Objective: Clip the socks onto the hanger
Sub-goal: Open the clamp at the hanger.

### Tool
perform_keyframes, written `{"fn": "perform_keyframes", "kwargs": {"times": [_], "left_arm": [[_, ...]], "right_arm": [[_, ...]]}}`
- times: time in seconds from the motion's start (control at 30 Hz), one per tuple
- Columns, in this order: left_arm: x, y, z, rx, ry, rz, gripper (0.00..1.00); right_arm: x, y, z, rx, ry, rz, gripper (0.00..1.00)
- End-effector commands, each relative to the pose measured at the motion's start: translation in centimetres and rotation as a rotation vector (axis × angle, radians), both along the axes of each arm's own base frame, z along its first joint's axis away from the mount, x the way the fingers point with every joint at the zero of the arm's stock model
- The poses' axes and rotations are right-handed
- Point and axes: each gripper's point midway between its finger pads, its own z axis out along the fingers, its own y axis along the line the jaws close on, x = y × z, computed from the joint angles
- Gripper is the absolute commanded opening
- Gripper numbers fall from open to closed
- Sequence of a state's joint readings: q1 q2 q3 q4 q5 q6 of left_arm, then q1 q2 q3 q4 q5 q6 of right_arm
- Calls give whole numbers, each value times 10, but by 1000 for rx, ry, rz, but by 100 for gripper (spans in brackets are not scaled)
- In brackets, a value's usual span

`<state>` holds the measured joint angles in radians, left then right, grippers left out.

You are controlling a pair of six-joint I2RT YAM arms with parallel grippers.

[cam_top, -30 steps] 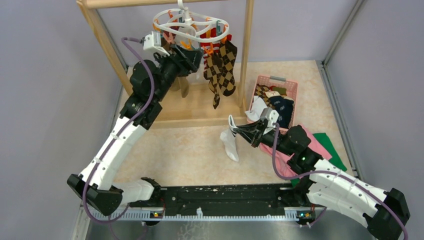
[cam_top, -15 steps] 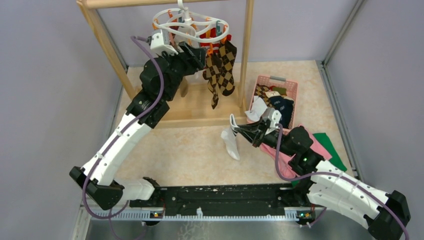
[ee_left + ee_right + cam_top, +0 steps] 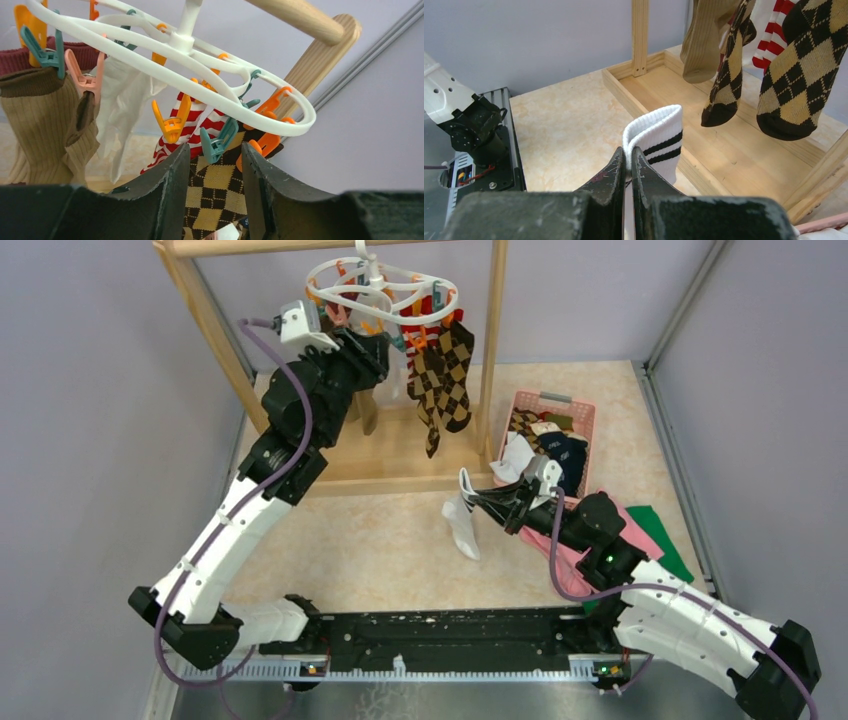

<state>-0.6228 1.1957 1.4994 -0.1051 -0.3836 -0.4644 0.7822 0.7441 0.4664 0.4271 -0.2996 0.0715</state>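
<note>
Top external shows socks (image 3: 447, 370) already clipped on the hanger (image 3: 380, 290), upper centre; left hand (image 3: 214, 150) gapes empty beneath it; right hand (image 3: 470, 486) pinches a white sock (image 3: 463, 530) mid-frame; more wait in the basket (image 3: 545, 397).

Left arm (image 3: 240, 520): white shell links, black joints
Right arm (image 3: 680, 615): alike, small green light
Cables (image 3: 308, 410): purple
Gripper fingers (image 3: 165, 200): scuffed matte black
</note>
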Motion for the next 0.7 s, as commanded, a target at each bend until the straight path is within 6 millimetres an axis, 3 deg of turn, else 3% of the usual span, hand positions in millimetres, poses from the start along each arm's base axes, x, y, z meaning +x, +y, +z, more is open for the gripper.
{"fn": "perform_keyframes", "kwargs": {"times": [0.0, 0.33, 0.67], "left_arm": [[9, -8, 4, 14, 4, -4, 50], [25, -25, -3, 30, 38, -28, 57], [40, -24, -1, 47, 42, 28, 60]], "right_arm": [[0, -2, 31, 64, -66, -5, 0], [1, -4, 32, 61, -75, -17, 0], [0, -6, 31, 63, -77, -23, 0]]}}
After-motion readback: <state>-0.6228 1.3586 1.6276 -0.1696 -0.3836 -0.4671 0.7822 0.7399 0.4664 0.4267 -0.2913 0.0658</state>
